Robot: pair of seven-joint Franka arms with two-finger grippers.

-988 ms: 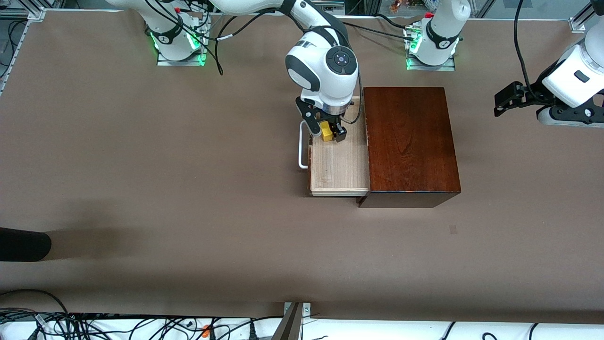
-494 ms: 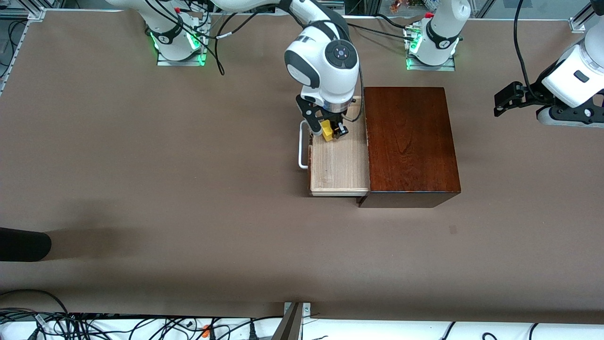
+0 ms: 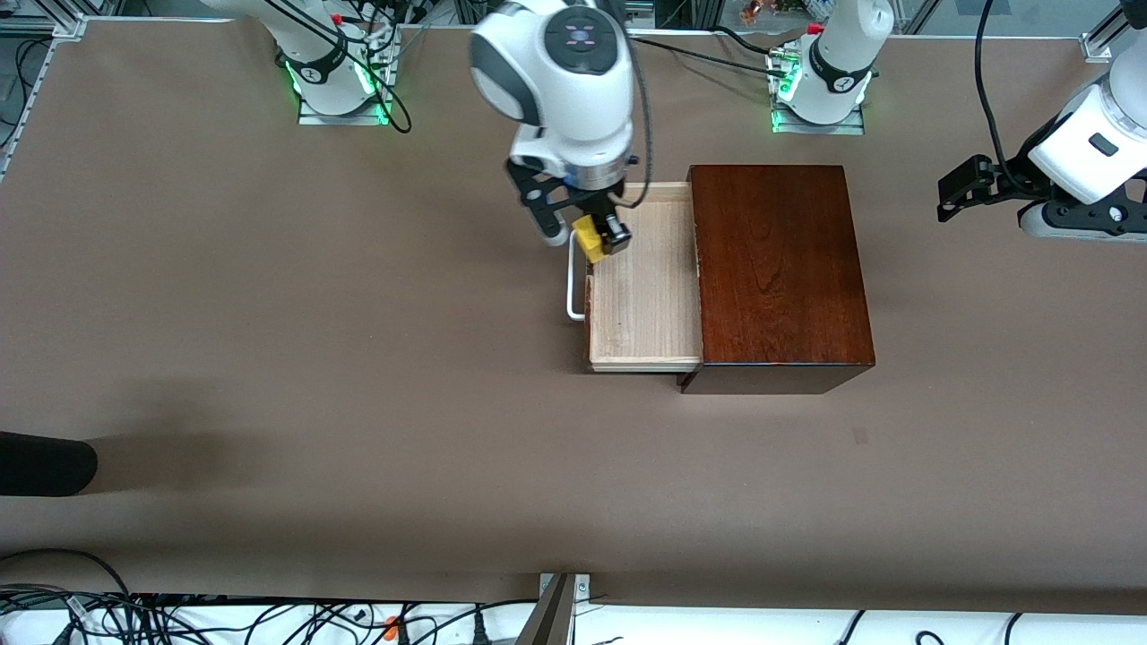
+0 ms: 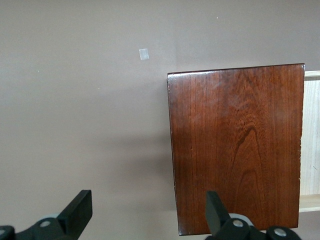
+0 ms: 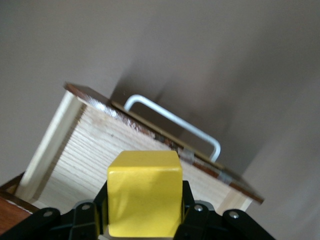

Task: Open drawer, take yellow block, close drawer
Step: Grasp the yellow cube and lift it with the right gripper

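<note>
The drawer of pale wood stands pulled out of the dark wooden box, its white bar handle toward the right arm's end. My right gripper is shut on the yellow block and holds it in the air over the drawer's front edge by the handle. In the right wrist view the block sits between the fingers above the drawer and handle. My left gripper is open and empty, up over the bare table beside the box; the left arm waits.
A small pale mark lies on the brown table nearer the camera than the box. A dark object pokes in at the right arm's end. Cables run along the near edge.
My right gripper has risen out of the drawer with the yellow block and moved toward the handle and the right arm's end. The left arm has not moved.
</note>
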